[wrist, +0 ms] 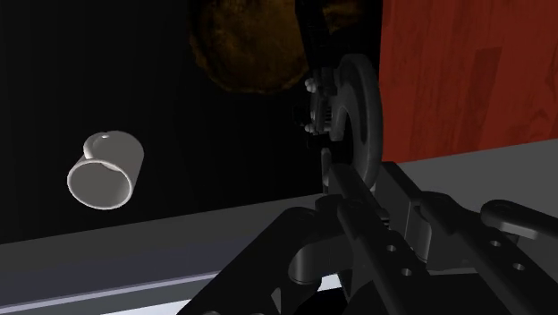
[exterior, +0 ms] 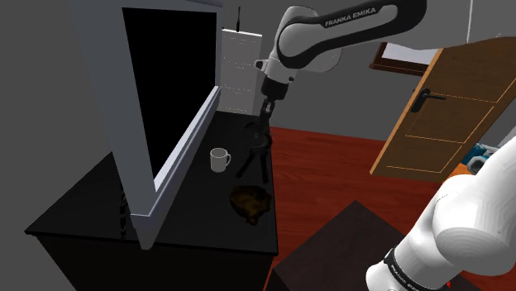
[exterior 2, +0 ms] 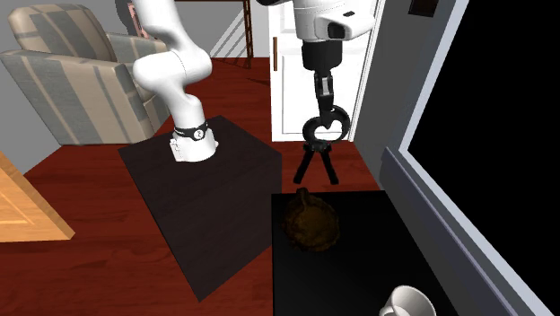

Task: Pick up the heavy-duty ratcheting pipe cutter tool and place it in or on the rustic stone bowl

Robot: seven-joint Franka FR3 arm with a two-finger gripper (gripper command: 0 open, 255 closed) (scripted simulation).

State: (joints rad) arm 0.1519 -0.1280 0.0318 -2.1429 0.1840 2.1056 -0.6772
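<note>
A black pipe cutter (exterior: 254, 150) hangs head-up from my gripper (exterior: 266, 110), its two handles spread downward over the dark table (exterior: 190, 219). The gripper is shut on the cutter's round head (exterior 2: 324, 127). The brown, rough bowl (exterior: 250, 202) sits on the table near its edge, nearer the stand than the cutter. In the second exterior view the bowl (exterior 2: 311, 221) lies below and in front of the cutter's handles (exterior 2: 315, 167). The wrist view has the cutter (wrist: 354, 112) clasped at my gripper (wrist: 358, 215), with the bowl (wrist: 246, 45) just beyond it.
A white mug (exterior: 219, 159) stands on the table beside the cutter, also in the wrist view as the mug (wrist: 106, 170). A large grey-framed black screen (exterior: 165, 91) leans along the table's far side. A white box (exterior: 238, 70) stands at the back. A wooden door (exterior: 442, 107) and red floor (exterior: 322, 165) lie beyond.
</note>
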